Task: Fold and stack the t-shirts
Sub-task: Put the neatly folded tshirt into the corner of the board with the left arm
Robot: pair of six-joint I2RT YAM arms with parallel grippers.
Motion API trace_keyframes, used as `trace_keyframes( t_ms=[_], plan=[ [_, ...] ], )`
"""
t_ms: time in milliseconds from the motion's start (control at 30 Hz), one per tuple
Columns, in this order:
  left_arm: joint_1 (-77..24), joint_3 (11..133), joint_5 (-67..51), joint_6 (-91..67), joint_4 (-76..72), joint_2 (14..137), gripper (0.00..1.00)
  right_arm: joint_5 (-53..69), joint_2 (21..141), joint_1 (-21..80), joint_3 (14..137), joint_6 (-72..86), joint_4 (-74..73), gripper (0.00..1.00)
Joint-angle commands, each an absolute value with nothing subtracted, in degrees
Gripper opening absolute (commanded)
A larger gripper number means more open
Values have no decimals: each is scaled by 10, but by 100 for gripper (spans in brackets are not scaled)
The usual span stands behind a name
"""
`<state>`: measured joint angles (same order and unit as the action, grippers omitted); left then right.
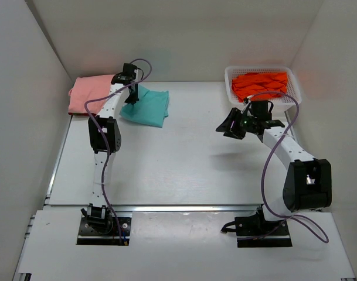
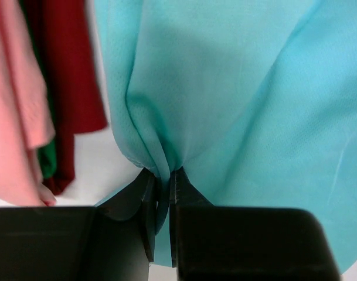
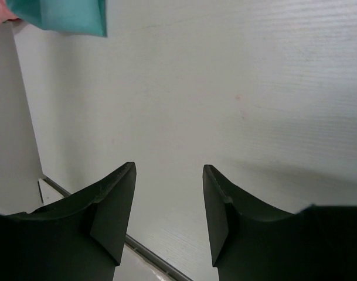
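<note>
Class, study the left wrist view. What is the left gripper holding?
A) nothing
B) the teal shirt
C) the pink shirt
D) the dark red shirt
B: the left gripper is shut on a bunched fold of the teal shirt, and the cloth gathers into pleats right where the fingers meet.
</note>
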<state>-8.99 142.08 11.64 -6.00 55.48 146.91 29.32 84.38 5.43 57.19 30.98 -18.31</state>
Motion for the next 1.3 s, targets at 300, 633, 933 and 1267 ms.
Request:
trace_keyframes(
  t_ms=[300,633,933,1267],
  plan=[
    [-21,1381,145,0,389,1319,0,285,896,97,676,323,-214,46],
    [53,1405,113,14,369,1274,0,271,928,140,701,347,-215,46],
    [112,1405,72,13,361,1305,0,268,971,156,762,341,-242,45],
    [139,1430,82,-25,371,1405,1,270,1017,162,822,324,-273,45]
  ],
)
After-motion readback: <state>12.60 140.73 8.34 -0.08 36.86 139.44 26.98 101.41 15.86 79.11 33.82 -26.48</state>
